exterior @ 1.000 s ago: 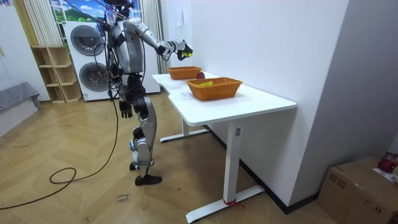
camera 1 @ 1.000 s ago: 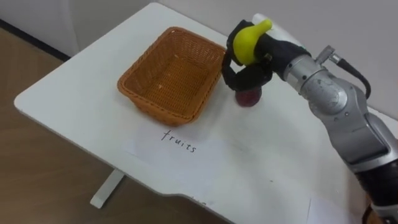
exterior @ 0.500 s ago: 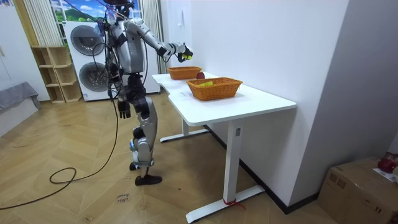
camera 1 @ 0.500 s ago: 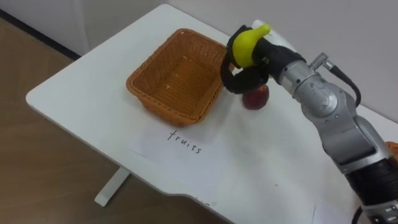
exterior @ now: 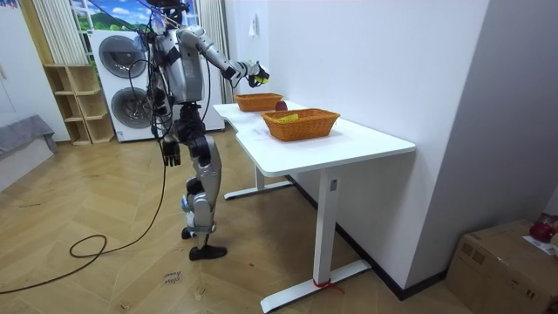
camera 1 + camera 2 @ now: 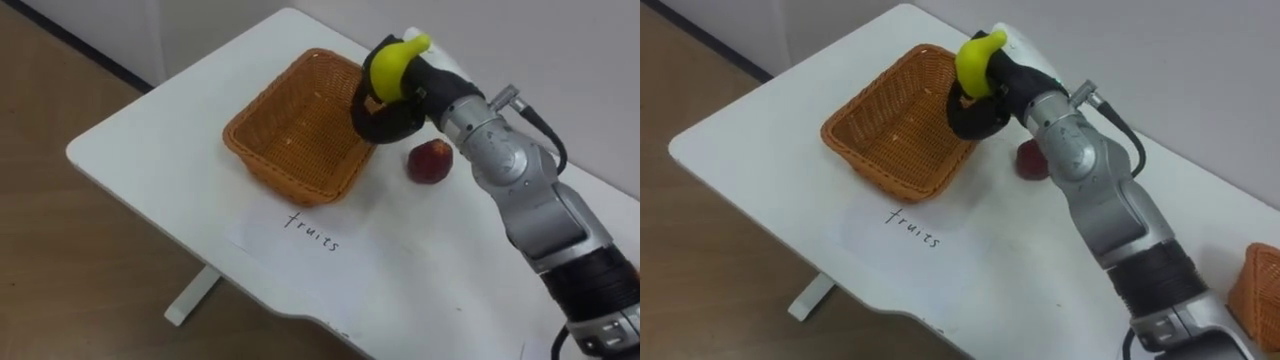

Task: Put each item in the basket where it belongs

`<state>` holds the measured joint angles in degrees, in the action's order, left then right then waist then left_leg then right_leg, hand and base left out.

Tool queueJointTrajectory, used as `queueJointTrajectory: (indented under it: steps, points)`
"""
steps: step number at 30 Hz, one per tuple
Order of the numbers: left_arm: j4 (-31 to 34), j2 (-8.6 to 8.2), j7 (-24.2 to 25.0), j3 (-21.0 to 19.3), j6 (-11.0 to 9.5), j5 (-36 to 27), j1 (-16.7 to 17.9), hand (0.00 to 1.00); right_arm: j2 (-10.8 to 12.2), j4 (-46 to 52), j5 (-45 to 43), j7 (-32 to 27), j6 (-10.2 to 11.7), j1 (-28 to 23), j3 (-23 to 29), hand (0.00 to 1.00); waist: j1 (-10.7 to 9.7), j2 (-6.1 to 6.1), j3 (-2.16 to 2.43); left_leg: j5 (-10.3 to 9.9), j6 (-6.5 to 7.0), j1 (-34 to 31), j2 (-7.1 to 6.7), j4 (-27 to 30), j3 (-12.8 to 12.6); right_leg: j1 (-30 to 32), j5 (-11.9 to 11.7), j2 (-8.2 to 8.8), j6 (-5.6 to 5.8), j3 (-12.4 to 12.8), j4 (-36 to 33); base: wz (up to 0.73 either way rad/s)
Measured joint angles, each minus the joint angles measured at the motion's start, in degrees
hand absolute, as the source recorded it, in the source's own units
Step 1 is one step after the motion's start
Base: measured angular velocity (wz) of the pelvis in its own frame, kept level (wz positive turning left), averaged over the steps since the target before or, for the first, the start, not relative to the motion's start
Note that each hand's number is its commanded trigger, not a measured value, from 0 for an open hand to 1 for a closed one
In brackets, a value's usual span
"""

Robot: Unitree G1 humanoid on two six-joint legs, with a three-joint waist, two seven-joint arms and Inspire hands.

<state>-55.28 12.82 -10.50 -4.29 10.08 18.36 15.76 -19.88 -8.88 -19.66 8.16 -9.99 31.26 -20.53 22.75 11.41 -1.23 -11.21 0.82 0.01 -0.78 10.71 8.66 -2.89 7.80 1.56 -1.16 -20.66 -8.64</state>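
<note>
I am holding a yellow banana [image 6: 392,65] in my right hand [image 6: 402,116]. My fingers are curling round its lower part, and its narrow tip is pointing up and to the right. Hand and fruit are hovering over the right rim of the wicker basket [image 6: 300,178], near its far corner. A red fruit [image 6: 429,161] is lying on the white table [image 6: 150,150], just beside the basket's right wall and apart from my hand. A handwritten paper label [image 6: 310,222] is lying flat before the basket's near wall. A second wicker basket [image 6: 1260,285] is sitting well apart, to my right. In the room view I am standing at the table's side, right arm reaching forward, left hand [image 5: 172,155] hanging beside my thigh.
</note>
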Motion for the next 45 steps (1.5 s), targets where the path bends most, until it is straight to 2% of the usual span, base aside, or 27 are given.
queueJointTrajectory:
  steps: [5,9,10,11,12,13,14,16,19,30,45]
  points:
    - [0.06,-0.04,0.02,0.0,0.45,1.44,0.05,0.0,0.37,-2.05,-0.12,-0.05,-0.02,0.02,-1.33,1.0,1.15,-0.1,-0.08,0.0,0.0,0.14,0.01,0.02,-0.05,-0.09,0.01,0.04,0.01,-0.03,-0.02,0.0]
    - [0.06,-0.04,0.06,0.05,0.87,1.41,0.23,0.0,0.53,-3.23,-0.07,-1.28,0.02,1.1,-2.96,1.0,1.31,-0.5,-0.37,0.02,0.04,0.12,-0.03,0.07,-0.03,-0.11,0.01,0.13,0.01,-0.1,-0.03,0.0]
    - [0.07,-0.05,0.04,0.15,0.86,1.42,0.16,0.0,0.73,-4.0,-0.12,-1.45,0.09,1.45,-3.33,0.79,1.31,-0.56,-0.41,0.02,0.05,0.1,-0.07,0.07,-0.04,-0.11,0.01,0.13,0.01,-0.3,-0.03,0.0]
    - [0.09,-0.05,0.02,0.21,0.84,1.42,0.16,0.0,0.9,-4.27,-0.13,-1.66,0.09,1.45,-3.41,0.31,1.34,-0.56,-0.42,0.02,0.05,0.09,-0.09,0.07,-0.02,-0.11,0.01,0.15,0.01,-0.48,-0.03,0.0]
    - [0.08,-0.08,0.02,0.22,0.84,1.64,0.19,0.0,1.35,-4.91,-0.27,-2.02,0.12,1.5,-3.52,0.24,1.44,-0.55,-0.41,0.02,0.05,0.11,-0.09,0.04,-0.02,-0.11,0.01,0.13,0.01,-0.87,-0.04,0.0]
    - [0.13,-0.15,0.03,0.22,0.85,2.12,0.21,0.0,1.82,-6.12,-0.48,-2.27,0.21,1.81,-3.63,0.04,1.46,-0.55,-0.41,0.02,0.05,0.06,-0.1,0.04,0.0,-0.11,0.01,0.12,0.01,-1.31,-0.04,0.03]
    - [0.22,-0.19,0.05,0.22,0.85,2.25,0.2,0.0,1.89,-6.67,-0.73,-2.39,0.19,1.97,-3.73,0.0,1.48,-0.55,-0.41,0.02,0.05,-0.04,-0.13,0.06,0.14,-0.11,0.01,0.09,0.02,-1.67,-0.04,0.12]
    - [0.4,-0.24,0.08,0.23,0.85,2.57,0.19,0.0,1.89,-8.54,-0.96,-3.68,0.17,2.43,-4.37,0.0,1.37,-0.52,-0.39,0.02,0.05,-0.52,-0.31,0.4,0.91,-0.12,0.02,0.04,0.04,-2.79,-0.04,0.2]
    - [0.38,-0.27,0.67,0.24,1.06,2.58,0.41,0.0,1.89,-8.91,-0.95,-4.33,0.14,2.43,-5.16,0.0,2.02,-0.52,-0.38,0.03,0.06,-0.57,-0.36,0.62,1.11,-0.18,0.03,0.16,0.05,-3.12,-0.04,0.07]
    - [0.82,-0.37,1.2,1.19,0.91,2.58,0.78,0.0,2.37,-9.07,-1.37,-5.64,0.16,2.43,-5.2,0.0,2.66,-0.51,-0.39,0.0,0.45,-0.64,-1.0,0.81,1.45,-0.55,0.25,0.6,0.42,-3.14,-0.08,0.03]
    - [0.61,-0.45,1.2,1.18,0.92,2.55,0.89,0.0,2.37,-10.71,-0.89,-5.63,0.55,2.4,-5.23,0.0,2.67,-0.4,-0.33,0.01,0.47,-0.51,-1.01,1.07,1.64,-0.93,0.25,0.68,0.42,-3.26,-0.06,0.0]
